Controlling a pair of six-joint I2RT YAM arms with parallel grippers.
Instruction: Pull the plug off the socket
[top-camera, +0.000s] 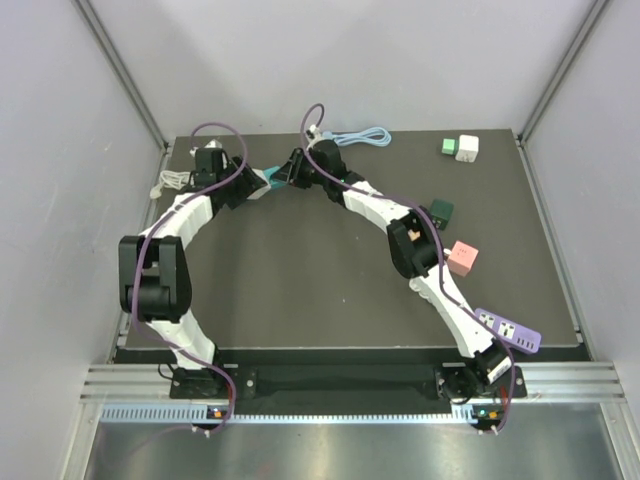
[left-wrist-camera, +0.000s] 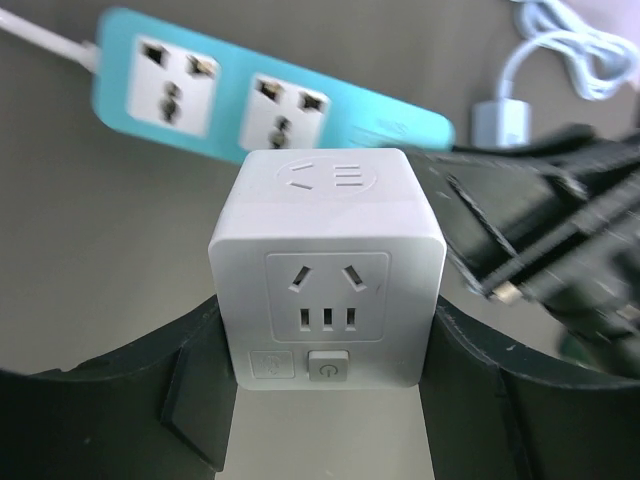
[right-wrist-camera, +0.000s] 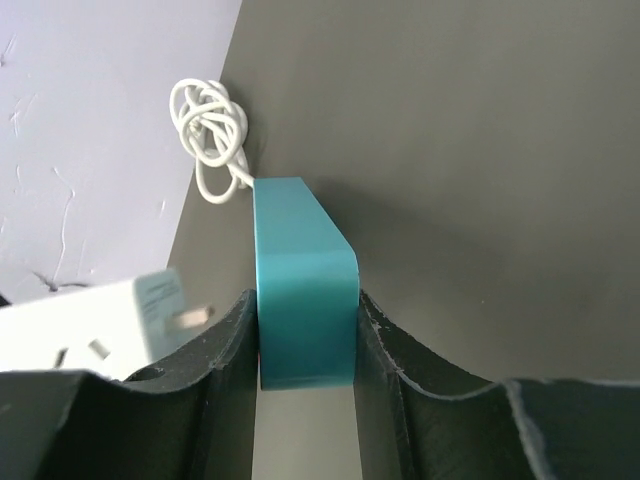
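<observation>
From above, both arms are reaching to the far left part of the desk (top-camera: 300, 290), where the left hand (top-camera: 248, 188) and the right hand (top-camera: 288, 172) are meeting nose to nose over the teal power strip (top-camera: 268, 177). They are facing each other so that one can anchor the strip while the other draws the plug away. The plug itself is visible between the two hands. A pink cube (top-camera: 462, 258) and a purple strip (top-camera: 508, 330) are lying well apart on the right.

In the left wrist view, the left hand is clamping the white cube plug (left-wrist-camera: 327, 290) by its two side faces, the fingers pressing flat against it. The teal strip is lying behind the cube with its two sockets showing bare, so the cube looks to be separated from it.

In the right wrist view, the right hand is gripping the narrow end of the teal strip, fingers closed on both long sides, holding it steady against the pull. The white cube is sitting just beside it on the left, and a metal prong (right-wrist-camera: 192, 318) is showing in open air. That suggests the plug is already out of the socket, or very nearly. A coiled white cable (right-wrist-camera: 212, 140) is resting at the desk's edge.
</observation>
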